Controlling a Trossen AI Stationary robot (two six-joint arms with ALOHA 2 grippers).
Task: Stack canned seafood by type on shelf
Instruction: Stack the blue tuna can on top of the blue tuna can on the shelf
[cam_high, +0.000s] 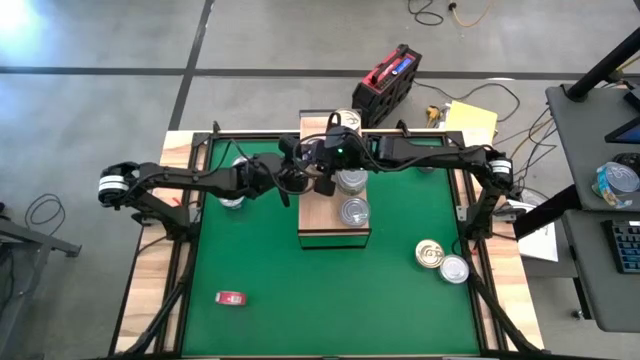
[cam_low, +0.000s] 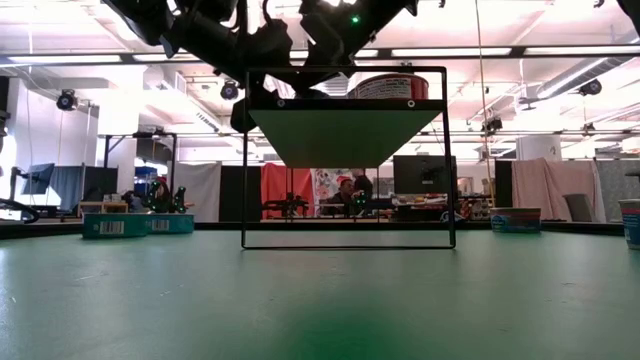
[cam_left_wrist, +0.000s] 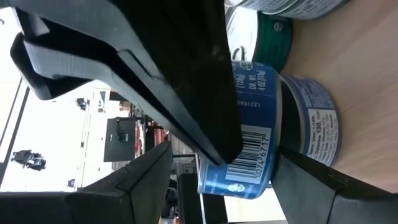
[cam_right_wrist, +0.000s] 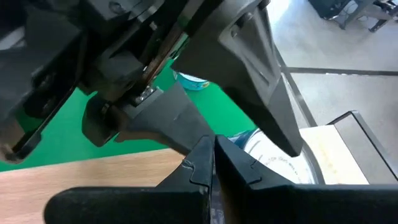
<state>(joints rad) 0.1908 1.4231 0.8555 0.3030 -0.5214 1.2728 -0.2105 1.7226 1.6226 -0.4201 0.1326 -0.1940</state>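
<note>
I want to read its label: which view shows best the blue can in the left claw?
The left wrist view: the blue can fills it, barcode facing. In the high view the arms cover it; low and right wrist views do not show it clearly.

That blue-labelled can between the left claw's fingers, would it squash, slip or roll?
The blue-labelled can looks like rigid metal, so it probably won't squash. Its glossy label may be slippery between the left claw's fingers. It is round and flat, so it likely rolls only on edge; flat on the shelf it should stay.

Several tins (cam_high: 441, 262) on the mat; one red object (cam_high: 230, 297); one shelf (cam_high: 334, 236).
</note>
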